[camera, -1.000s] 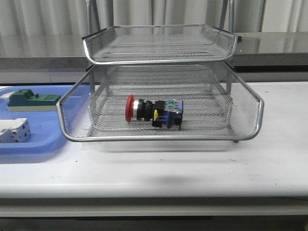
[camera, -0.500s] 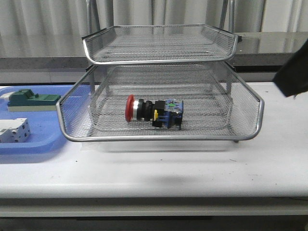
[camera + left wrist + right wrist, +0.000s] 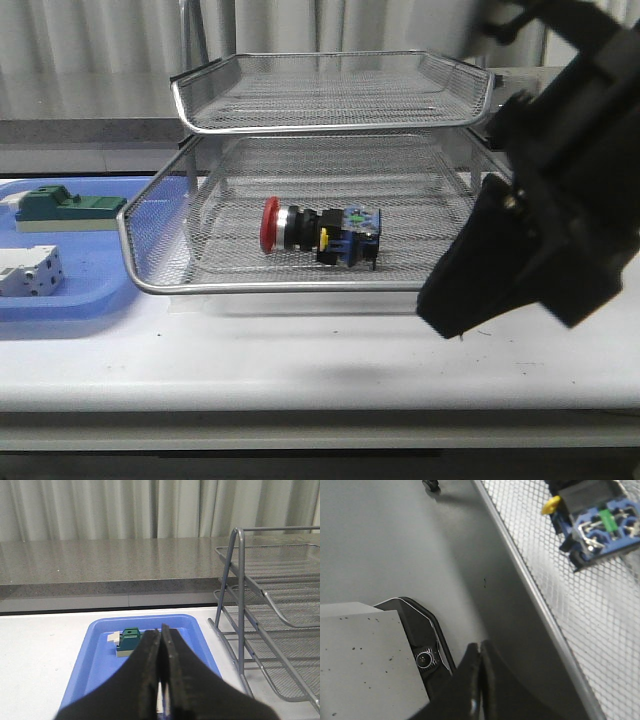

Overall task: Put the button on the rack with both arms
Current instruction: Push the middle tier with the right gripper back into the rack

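Observation:
The button, with red head, silver collar and black-blue body, lies on its side in the lower tier of the silver wire rack. Its blue-yellow rear end shows in the right wrist view through the mesh. My right arm fills the front view's right side; its gripper is shut and empty, low before the rack's front right corner. In its own view the right gripper has its jaws together over the white table. My left gripper is shut and empty above the blue tray; it is out of the front view.
A flat blue tray at the left holds a green block and a white block. The tray and the green block also show in the left wrist view. A grey counter ledge runs behind.
My right arm has swung in from the right edge and now stands large before the rack's front right corner. The button and rack have not moved.

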Controlling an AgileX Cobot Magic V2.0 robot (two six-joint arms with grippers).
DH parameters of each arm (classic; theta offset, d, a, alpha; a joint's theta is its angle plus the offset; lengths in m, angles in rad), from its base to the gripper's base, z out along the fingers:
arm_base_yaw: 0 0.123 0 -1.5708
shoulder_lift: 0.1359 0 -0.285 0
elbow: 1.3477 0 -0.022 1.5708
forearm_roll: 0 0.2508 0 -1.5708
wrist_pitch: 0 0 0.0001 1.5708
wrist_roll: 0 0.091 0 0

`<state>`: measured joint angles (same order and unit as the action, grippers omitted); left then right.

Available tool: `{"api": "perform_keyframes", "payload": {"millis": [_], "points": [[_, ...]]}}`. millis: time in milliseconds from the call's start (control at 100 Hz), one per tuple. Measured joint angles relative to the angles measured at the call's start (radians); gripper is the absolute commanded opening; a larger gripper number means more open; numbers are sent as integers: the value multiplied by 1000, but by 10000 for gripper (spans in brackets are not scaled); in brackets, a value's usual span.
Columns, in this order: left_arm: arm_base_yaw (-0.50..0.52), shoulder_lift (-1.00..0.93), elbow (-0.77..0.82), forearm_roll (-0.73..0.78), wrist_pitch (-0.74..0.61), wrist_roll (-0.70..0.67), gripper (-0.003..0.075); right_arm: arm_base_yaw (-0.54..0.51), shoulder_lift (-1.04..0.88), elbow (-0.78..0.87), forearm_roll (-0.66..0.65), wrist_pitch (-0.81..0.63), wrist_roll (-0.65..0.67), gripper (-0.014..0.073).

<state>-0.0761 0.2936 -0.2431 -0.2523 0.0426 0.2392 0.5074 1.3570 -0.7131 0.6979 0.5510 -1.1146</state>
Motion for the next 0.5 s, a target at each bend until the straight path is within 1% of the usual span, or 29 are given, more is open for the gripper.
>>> {"api": "perform_keyframes", "payload": {"millis": [110,220,500], "points": [[0,0,0,0,0,0,-20,38,62,-2,2,-58,-40,-69],[0,0,0,0,0,0,-20,57,114,-12,4,-100,-53,-69],[0,0,0,0,0,0,-20,59,183,-70,-17,-177,-59,-69]]}}
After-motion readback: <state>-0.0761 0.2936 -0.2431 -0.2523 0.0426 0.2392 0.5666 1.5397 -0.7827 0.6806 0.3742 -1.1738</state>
